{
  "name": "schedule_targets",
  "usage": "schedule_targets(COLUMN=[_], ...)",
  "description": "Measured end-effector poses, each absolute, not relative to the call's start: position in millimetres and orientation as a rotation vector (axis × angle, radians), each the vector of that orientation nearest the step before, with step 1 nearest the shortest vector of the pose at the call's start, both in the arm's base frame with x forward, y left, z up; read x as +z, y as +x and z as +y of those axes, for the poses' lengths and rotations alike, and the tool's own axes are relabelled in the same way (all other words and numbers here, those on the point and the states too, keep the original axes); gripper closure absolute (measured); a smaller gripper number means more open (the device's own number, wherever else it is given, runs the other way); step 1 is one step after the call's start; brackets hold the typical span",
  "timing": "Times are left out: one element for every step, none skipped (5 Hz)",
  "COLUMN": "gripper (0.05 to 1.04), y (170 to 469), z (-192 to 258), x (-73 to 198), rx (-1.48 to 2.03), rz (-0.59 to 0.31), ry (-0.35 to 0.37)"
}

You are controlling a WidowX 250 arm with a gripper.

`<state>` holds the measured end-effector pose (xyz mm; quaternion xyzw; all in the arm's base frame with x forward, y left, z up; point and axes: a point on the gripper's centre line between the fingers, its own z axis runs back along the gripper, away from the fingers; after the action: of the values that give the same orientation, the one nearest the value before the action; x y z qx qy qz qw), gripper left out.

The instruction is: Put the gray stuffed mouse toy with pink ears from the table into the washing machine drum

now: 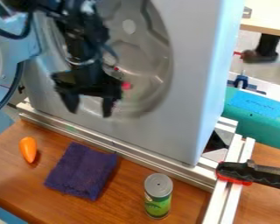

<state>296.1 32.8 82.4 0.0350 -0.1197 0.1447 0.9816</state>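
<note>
Up beyond the purple cloth (82,170) on the counter (127,192), the end effector (89,112) hangs wide and empty before the machine's round opening (148,65), where descending too near the metal rail (96,139) could catch 1 fingertip.

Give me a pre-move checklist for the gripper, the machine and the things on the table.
1. Gripper open and empty: ok, fingers apart with nothing between them.
2. Machine door swung open: ok, it stands off to the left of the view.
3. Gap between gripper and machine front: cannot tell, depth is unclear from this angle.
4. Green can upright on the wooden table: ok.
5. Purple cloth spread flat in a single layer: cannot tell, it may be folded.
6. Orange carrot-shaped object apart from the cloth: ok.
</note>
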Motion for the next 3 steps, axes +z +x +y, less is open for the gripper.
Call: schedule_targets(gripper=[0.083,0.083,0.083], y=[276.8,263.9,253.9], z=[-14.0,-64.8,-107.1], x=[53.0,39.3,29.8], rx=[0.23,0.185,0.201], rz=[-0.191,-0.145,-0.125], ry=[0.037,0.033,0.038])
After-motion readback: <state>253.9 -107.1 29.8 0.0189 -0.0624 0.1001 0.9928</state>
